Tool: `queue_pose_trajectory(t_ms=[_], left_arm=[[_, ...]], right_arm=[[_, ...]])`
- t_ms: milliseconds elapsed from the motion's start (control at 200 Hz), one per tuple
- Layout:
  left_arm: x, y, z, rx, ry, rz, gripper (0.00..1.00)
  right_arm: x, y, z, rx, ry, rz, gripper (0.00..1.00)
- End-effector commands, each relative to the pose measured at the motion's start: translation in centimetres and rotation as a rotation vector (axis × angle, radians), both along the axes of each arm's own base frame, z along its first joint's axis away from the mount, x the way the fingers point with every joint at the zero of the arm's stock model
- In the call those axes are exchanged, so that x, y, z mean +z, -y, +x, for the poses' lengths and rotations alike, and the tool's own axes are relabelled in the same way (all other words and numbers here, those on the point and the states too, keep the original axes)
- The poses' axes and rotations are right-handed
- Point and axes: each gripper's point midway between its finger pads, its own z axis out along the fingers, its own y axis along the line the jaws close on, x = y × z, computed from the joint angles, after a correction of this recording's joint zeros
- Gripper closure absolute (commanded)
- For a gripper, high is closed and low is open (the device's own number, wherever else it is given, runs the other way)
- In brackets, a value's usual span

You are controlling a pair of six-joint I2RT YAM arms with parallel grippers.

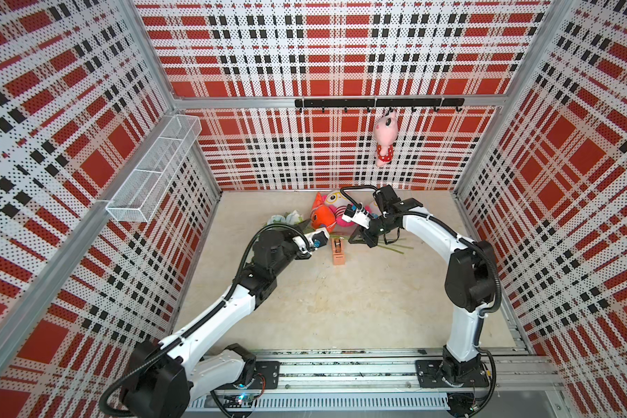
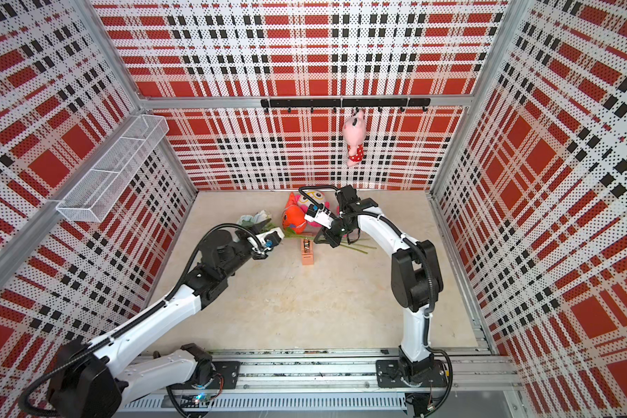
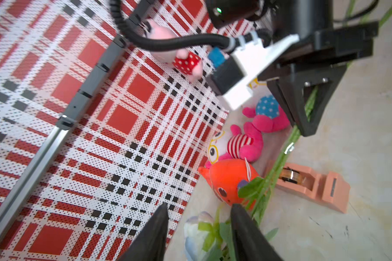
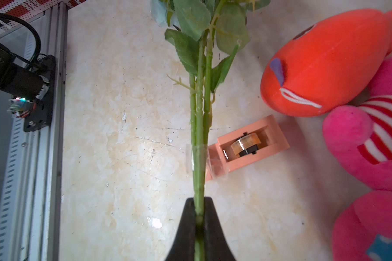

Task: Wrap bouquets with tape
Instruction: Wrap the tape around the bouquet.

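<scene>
The bouquets, one bunch of white and pale-blue roses [image 1: 286, 217] [image 2: 256, 218], are held up with the stems [image 4: 199, 101] running right. My right gripper [image 4: 199, 200] is shut on the stems, and a band of clear tape [image 4: 198, 158] circles them just ahead of its jaws. The peach tape dispenser [image 1: 338, 253] [image 2: 307, 251] [image 4: 247, 146] [image 3: 312, 183] stands beside the stems. My left gripper [image 3: 199, 206] is open near the flower end. A pale rose [image 3: 197, 228] and leaves show in the gap between its jaws, with neither jaw visibly on them.
An orange plush fish [image 1: 321, 217] and pink plush toys [image 1: 341, 219] lie against the back wall right behind the bouquet. Another pink plush [image 1: 385, 137] hangs from the hook rail. A wire basket [image 1: 152, 170] is mounted on the left wall.
</scene>
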Motion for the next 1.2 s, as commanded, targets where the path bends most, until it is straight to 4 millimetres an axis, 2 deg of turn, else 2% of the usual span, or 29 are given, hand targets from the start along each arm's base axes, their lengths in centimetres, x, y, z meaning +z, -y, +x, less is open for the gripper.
queue_pose_trajectory(t_ms=[0, 70, 125, 215, 301, 371, 491, 696, 952, 1027, 1097, 1197], left_arm=[[3.1, -0.1, -1.7, -0.140, 0.022, -0.158, 0.45], [3.6, -0.5, -2.0, -0.172, 0.011, -0.176, 0.40], [3.0, -0.1, -2.2, -0.213, -0.029, -0.151, 0.35], [0.0, 1.9, -3.1, -0.348, -0.154, -0.035, 0.35], [-2.6, 3.3, -3.3, -0.410, -0.263, 0.021, 0.36], [-4.0, 4.0, -3.2, -0.435, -0.317, 0.056, 0.36], [-5.5, 5.0, -3.3, -0.466, -0.379, 0.106, 0.35], [-8.7, 6.0, -5.3, -0.596, -0.503, 0.196, 0.33], [-11.7, 6.4, -4.0, -0.584, -0.632, 0.225, 0.29], [-13.0, 6.5, -3.6, -0.584, -0.680, 0.255, 0.33], [-14.2, 6.2, -4.0, -0.605, -0.747, 0.291, 0.42], [-14.8, 6.0, -4.3, -0.641, -0.809, 0.308, 0.54]], right_arm=[[5.4, -1.6, 1.1, 0.038, 0.355, 0.111, 1.00], [6.4, -1.9, 0.5, 0.072, 0.508, 0.137, 1.00], [7.1, -2.1, 0.1, 0.088, 0.643, 0.156, 1.00], [6.8, -2.8, -1.7, 0.150, 0.826, 0.144, 1.00], [6.5, -2.8, -1.6, 0.107, 0.968, 0.079, 1.00], [6.5, -2.8, -1.6, 0.098, 1.061, 0.036, 1.00], [6.0, -2.9, -2.7, 0.134, 1.192, -0.012, 1.00], [6.0, -2.8, -3.9, 0.117, 1.379, -0.095, 1.00], [5.4, -2.7, -6.1, 0.113, 1.547, -0.194, 1.00], [5.1, -2.6, -6.5, 0.112, 1.595, -0.214, 1.00], [5.6, -2.4, -6.8, 0.081, 1.639, -0.200, 1.00], [5.1, -2.2, -7.1, 0.079, 1.666, -0.213, 1.00]])
